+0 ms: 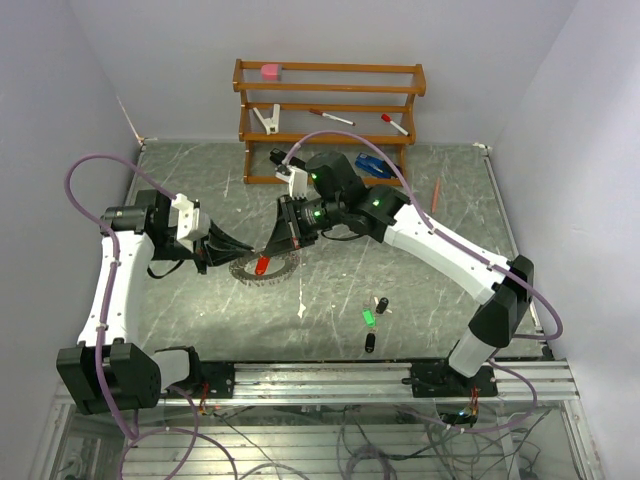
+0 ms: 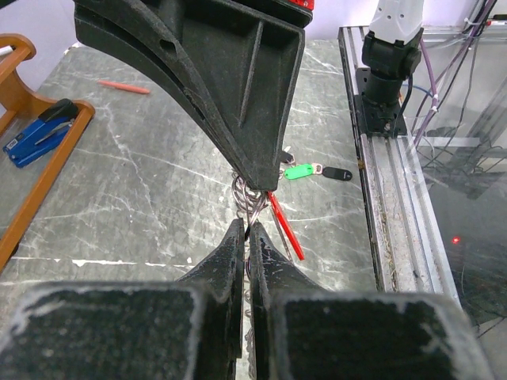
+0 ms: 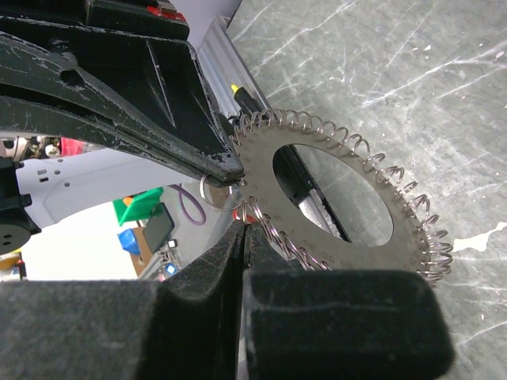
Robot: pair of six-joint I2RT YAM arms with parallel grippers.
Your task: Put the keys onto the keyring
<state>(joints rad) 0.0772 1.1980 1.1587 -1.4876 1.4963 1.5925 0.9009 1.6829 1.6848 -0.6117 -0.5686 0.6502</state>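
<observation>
Jaws of the left gripper point(image 1: 228, 258) are clamped on the keyring point(image 1: 278, 280) rim, steadying it over the middle of the desk point(image 1: 200, 320) so its coils can take a key. Red key point(image 1: 261, 265) hangs within the ring; right gripper point(image 1: 283, 245) jaws are closed, apparently on its small loop point(image 3: 214, 192), to thread it. Green key point(image 1: 368, 318) and two black keys point(image 1: 369, 343) lie loose near the near edge.

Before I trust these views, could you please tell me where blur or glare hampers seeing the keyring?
Top external: evenly lit, sharp, keyring small. Left wrist: the left gripper near the lens is blurred, the green key beyond crisp. Right wrist: keyring sharp, glints on its coils; the room behind is out of focus.
</observation>
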